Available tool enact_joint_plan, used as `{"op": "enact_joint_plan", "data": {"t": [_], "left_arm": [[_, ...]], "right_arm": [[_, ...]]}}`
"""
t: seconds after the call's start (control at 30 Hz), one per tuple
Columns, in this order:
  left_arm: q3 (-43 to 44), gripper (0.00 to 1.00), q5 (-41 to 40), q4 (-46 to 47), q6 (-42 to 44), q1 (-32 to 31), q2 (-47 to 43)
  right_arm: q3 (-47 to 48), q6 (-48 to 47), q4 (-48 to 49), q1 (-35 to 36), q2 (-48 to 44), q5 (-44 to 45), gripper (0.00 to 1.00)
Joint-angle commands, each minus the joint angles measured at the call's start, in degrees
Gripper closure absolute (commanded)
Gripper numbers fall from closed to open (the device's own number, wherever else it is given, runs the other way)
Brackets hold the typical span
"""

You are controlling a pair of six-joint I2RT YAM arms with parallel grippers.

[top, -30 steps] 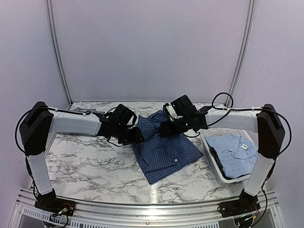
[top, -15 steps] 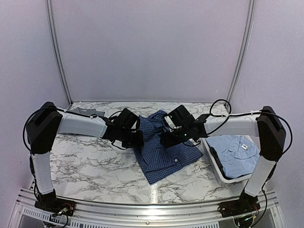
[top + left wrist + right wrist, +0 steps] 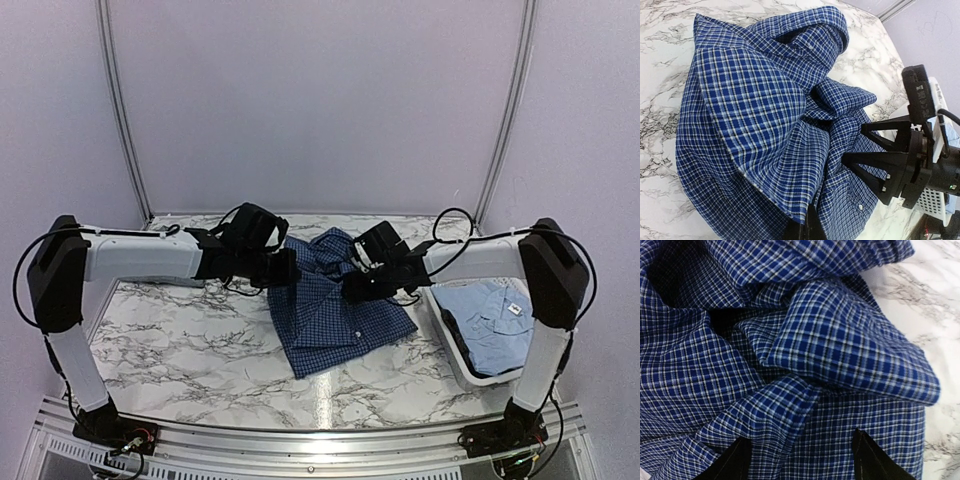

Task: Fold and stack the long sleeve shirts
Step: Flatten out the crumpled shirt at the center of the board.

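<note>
The blue checked shirt (image 3: 340,315) sits bunched on the table (image 3: 180,340), soft and floppy, so it'll sag wherever it isn't held. The left gripper (image 3: 285,270) is pinched tight on its edge, the right gripper (image 3: 350,290) hovers spread over the folds; I'd grab a hem.

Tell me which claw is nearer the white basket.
Right. The right claw hovers over the checked shirt, just left of the basket; the left claw pinches that shirt's left edge, farther away.
</note>
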Motion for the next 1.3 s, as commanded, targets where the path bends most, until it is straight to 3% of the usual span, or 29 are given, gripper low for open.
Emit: {"op": "enact_joint_plan", "data": {"t": [0.0, 0.07, 0.27, 0.63, 0.67, 0.8, 0.93, 1.1, 1.27], "left_arm": [[0.64, 1.00, -0.68, -0.84, 1.13, 1.35, -2.02], [0.59, 1.00, -0.42, -1.02, 1.31, 1.87, -2.27], [-0.11, 1.00, 0.56, -1.20, 1.84, 4.62, -3.43], [1.86, 1.00, 4.71, -3.29, 4.84, 11.27, -1.53], [2.11, 1.00, 5.16, -3.44, 5.22, 11.64, -1.18], [2.91, 1.00, 6.45, -3.97, 6.39, 12.36, -0.67], [3.05, 1.00, 7.05, -4.44, 6.82, 12.54, -0.63], [3.16, 1.00, 7.41, -4.73, 7.13, 12.54, -0.75], [3.23, 1.00, 7.83, -4.74, 7.13, 12.54, -0.58]], "right_arm": [[3.53, 2.11, 3.70, 0.21, 3.75, -5.17, 0.38], [3.23, 2.79, 4.90, 0.14, 3.96, -5.95, 0.48], [1.44, 3.79, 6.00, 0.27, 1.45, -6.83, 0.98], [-3.76, 3.70, 4.24, 2.93, -5.55, -5.71, 1.00], [-3.71, 3.70, 4.28, 2.81, -5.48, -5.00, 0.99], [-1.63, 3.30, 7.10, 0.18, -3.73, -6.01, 0.58], [4.33, 3.45, 9.18, -1.47, 1.33, -10.47, 0.38], [10.37, 5.47, 11.02, -1.51, 6.81, -13.63, 0.33], [14.88, 6.73, 9.65, -1.42, 11.08, -12.04, 0.35]]}}
